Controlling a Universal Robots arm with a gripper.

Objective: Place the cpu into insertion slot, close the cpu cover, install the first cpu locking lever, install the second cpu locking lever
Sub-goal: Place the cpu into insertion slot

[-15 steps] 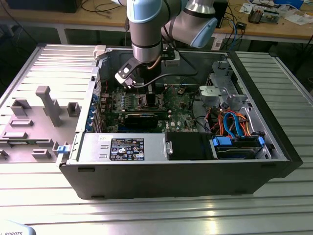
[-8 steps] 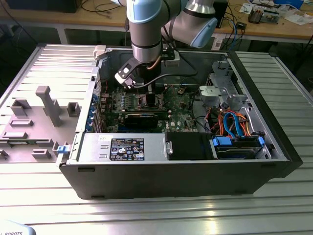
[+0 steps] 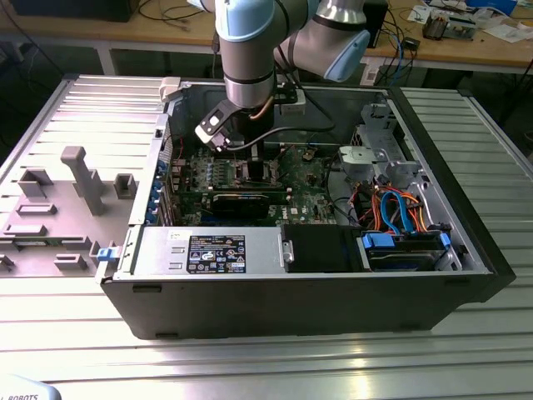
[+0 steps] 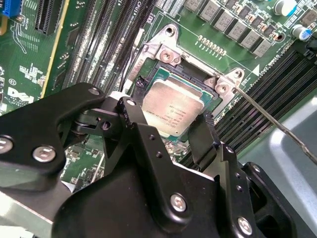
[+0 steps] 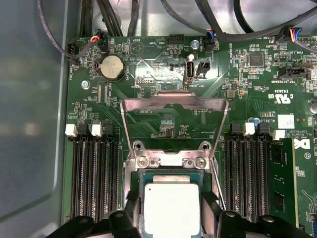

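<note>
My gripper (image 4: 171, 124) reaches down into the open computer case (image 3: 466, 250), over the motherboard's cpu socket. The cpu (image 5: 172, 206), a small square chip with a silver-grey top, lies between the two black fingers (image 4: 130, 116) and is level with the socket opening. Both fingers press against its opposite edges. Beyond the socket, the cpu cover (image 5: 173, 101), a thin silvery frame, stands flipped up on its hinge. A thin wire locking lever (image 4: 270, 120) sticks out away from the socket corner. In the exterior view the gripper (image 3: 250, 157) hangs over the board's middle.
Black memory slots (image 5: 94, 178) flank the socket on both sides. A black expansion card (image 3: 241, 200) lies just in front of the socket, with the power supply (image 3: 208, 250) and drive cage (image 3: 400, 242) nearer the case front. Cables (image 5: 114, 20) run along the board's far edge.
</note>
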